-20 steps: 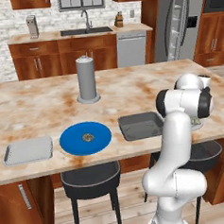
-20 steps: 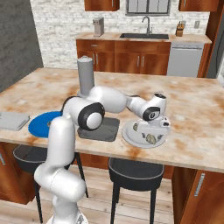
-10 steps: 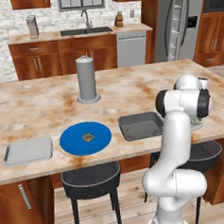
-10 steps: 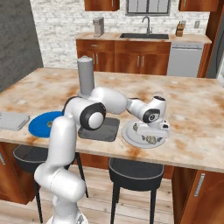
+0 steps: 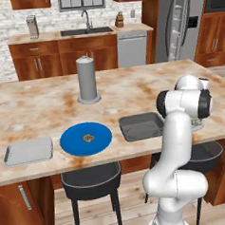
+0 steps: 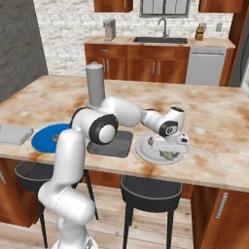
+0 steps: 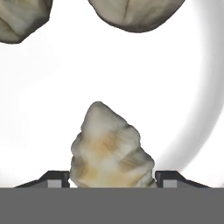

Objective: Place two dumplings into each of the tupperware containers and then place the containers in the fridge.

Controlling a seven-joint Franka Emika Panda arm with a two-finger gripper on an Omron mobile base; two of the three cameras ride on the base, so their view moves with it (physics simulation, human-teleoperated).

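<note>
A dumpling [image 7: 111, 146] on the round light-grey plate [image 6: 146, 151] is being closed in on by the gripper [image 7: 112, 179], whose jaws, fully spread a second ago, are now being drawn inward on either side of it; whether the dumpling is yet being pinched cannot be told. Two more dumplings [image 7: 135, 13] are lying just beyond on the same plate. The dark grey container [image 5: 140, 126] and the light grey container [image 5: 27, 151] are waiting empty on the island counter [image 5: 33, 103], so the first pick is judged to be under way.

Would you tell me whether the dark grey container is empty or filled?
Empty: the dark grey container shows a bare floor, no dumplings inside.
</note>
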